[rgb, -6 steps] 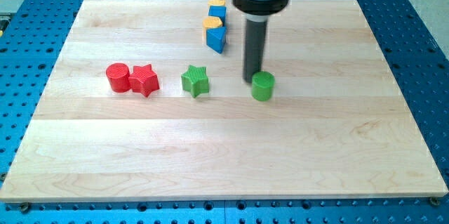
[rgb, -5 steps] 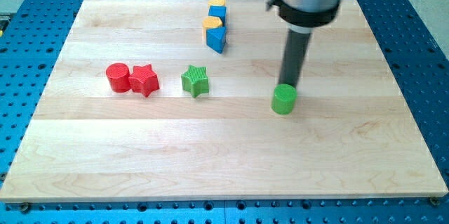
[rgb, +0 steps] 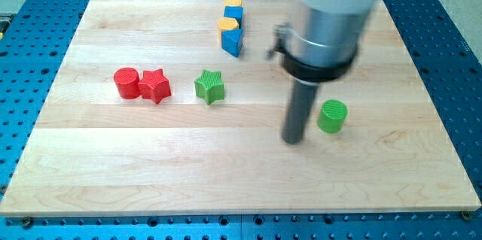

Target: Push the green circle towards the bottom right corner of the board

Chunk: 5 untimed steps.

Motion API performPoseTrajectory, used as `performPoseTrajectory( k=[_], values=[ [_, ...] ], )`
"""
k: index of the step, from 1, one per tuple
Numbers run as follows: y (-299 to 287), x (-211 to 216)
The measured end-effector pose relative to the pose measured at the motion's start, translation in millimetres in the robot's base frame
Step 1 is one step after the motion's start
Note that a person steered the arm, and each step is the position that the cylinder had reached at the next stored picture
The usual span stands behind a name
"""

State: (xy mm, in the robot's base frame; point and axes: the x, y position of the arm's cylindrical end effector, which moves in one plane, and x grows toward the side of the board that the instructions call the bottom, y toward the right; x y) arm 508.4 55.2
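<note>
the green circle (rgb: 332, 116) sits on the table (rgb: 226, 172) just to the view's right of my tip (rgb: 293, 141), a little above it, close by but with a narrow gap showing. there is no pincer on this arm, only the dark rod, so nothing is clenched or released. well off to the view's left of my tip are the green star (rgb: 210, 87), the red star (rgb: 155, 86) and the red cylinder (rgb: 126, 83). toward the view's top-left, a blue and yellow cluster of blocks (rgb: 232, 26).
</note>
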Motion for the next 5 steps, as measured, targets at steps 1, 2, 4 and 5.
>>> performPoseTrajectory(
  k=[1, 2, 4, 5],
  values=[
    [31.2, -48.6],
    [89.9, -39.2],
    [114.8, -2.4],
    [89.7, -27.2]
  ],
)
